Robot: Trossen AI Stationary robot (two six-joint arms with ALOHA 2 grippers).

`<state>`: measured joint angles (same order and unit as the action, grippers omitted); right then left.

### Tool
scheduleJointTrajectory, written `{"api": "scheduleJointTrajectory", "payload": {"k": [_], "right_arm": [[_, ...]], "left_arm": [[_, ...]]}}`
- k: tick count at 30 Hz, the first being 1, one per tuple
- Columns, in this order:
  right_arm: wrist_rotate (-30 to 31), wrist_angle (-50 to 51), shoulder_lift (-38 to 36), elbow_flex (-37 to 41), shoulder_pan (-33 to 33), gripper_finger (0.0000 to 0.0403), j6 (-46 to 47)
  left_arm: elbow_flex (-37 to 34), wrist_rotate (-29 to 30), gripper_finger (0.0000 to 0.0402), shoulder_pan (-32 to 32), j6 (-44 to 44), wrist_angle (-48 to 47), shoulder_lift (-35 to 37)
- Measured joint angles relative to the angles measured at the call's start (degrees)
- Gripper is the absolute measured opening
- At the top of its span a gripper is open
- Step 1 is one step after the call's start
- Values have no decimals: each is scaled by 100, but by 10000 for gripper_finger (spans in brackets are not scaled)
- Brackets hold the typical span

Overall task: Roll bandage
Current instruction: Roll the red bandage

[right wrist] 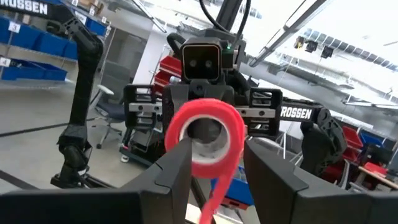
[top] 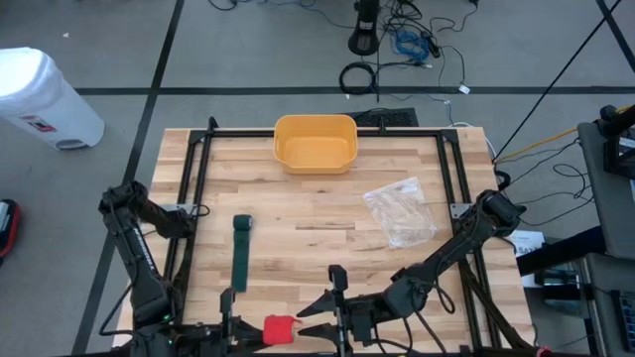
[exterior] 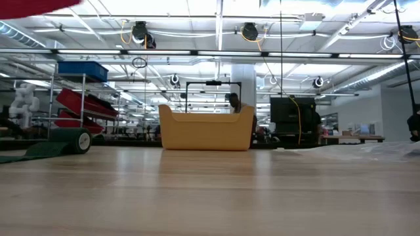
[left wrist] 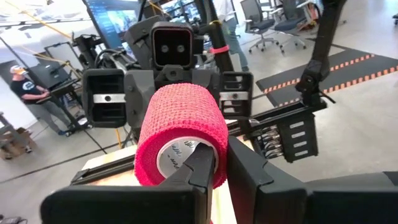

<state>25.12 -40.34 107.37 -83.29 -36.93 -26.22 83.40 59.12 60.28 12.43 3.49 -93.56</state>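
The left gripper (top: 250,332) is at the near edge of the table (top: 317,213), and its fingers (left wrist: 205,165) are closed on a red roll (left wrist: 181,135) of bandage, one finger inside the core. The right gripper (top: 316,322) faces it from the other side, just beside the roll; its fingers (right wrist: 177,165) stand apart at the end of the roll (right wrist: 205,138), and I cannot tell if they touch it. A loose red tail (right wrist: 219,186) hangs down from the roll. Further away, a green bandage (top: 240,251) lies on the table, partly unrolled. A clear bag (top: 400,210) is on the right side, and a yellow bin (top: 315,143) is at the far edge.
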Motion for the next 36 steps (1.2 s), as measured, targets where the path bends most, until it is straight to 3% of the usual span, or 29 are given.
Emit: {"api": "scheduleJointTrajectory", "payload": {"k": [24, 30, 36], "right_arm": [[-5, -25, 0, 0, 125, 130, 344], [-450, -39, 0, 0, 128, 130, 425], [-452, -52, 0, 0, 147, 130, 444]], "left_arm": [[0, -57, 38, -31, 5, -13, 0], [0, -58, 38, -31, 6, -13, 0], [0, -59, 38, -31, 33, -15, 0]]}}
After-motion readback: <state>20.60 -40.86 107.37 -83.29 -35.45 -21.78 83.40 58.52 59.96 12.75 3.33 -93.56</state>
